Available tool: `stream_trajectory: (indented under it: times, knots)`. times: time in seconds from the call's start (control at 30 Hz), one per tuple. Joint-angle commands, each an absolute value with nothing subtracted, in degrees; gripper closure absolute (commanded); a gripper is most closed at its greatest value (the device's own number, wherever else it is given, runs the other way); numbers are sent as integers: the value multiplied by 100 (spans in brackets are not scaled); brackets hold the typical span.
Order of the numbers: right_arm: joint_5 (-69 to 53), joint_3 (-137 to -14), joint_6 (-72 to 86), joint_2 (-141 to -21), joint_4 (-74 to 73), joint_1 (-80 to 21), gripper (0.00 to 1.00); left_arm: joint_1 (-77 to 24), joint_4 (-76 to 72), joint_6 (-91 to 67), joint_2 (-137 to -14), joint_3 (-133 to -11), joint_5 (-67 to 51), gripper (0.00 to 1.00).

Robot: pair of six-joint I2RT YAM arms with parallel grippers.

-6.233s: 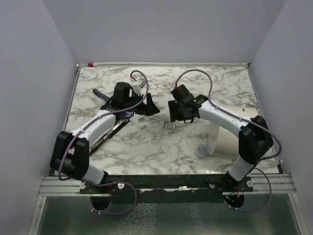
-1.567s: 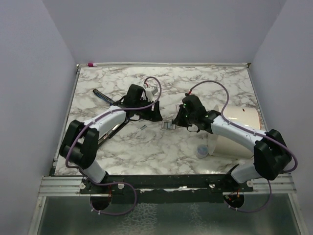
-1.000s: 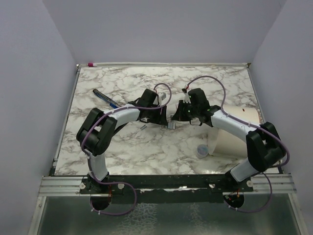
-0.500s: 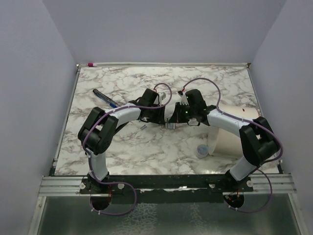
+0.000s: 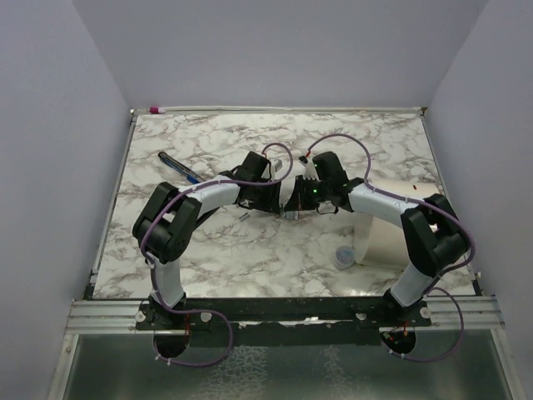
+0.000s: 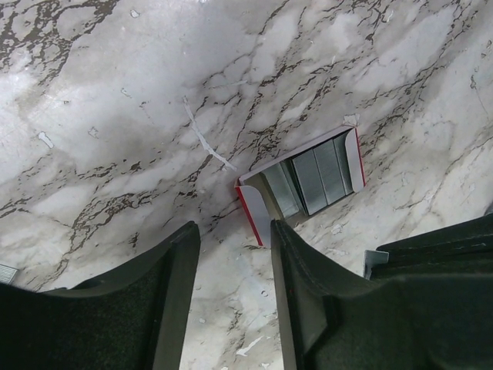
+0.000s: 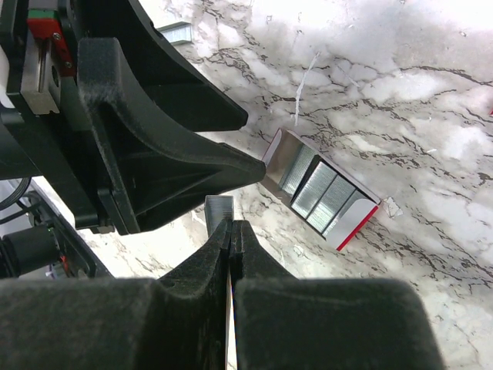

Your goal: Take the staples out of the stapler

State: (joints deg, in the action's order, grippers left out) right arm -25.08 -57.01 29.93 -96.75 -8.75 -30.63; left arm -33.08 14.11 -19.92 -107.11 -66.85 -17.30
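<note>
Where pinched right tool (image 7: 230, 224) ends, staples (image 7: 219, 206) half hidden.

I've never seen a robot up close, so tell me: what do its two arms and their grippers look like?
The left arm and right arm have white tubular links between chunky black joints, each trailed by a looping purple cable. The left gripper and right gripper have matte black, tapered fingers.

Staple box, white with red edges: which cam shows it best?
Left wrist: the staple box lies open, whole and unblocked, with grey strips visible inside. Right wrist shows it nearly as well, also whole. Top external gives only a tiny speck.
</note>
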Motion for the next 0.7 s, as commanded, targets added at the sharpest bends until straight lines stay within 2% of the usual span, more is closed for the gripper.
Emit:
stream_trajectory:
  times: [0.0, 0.17, 0.67]
  knots:
    - [-2339, -5813, 3096, -9634, -815, -3041, 99, -3338, 1324, -1951, -10684, -6786, -1830, 52]
    - [-2116, -5642, 3148, -9410, -752, -2975, 99, -3366, 1303, -1999, -10785, -6820, -1905, 48]
    - [-2250, -5704, 3182, -9541, -710, -2909, 99, -3428, 1664, -1977, -11035, -7006, -1411, 49]
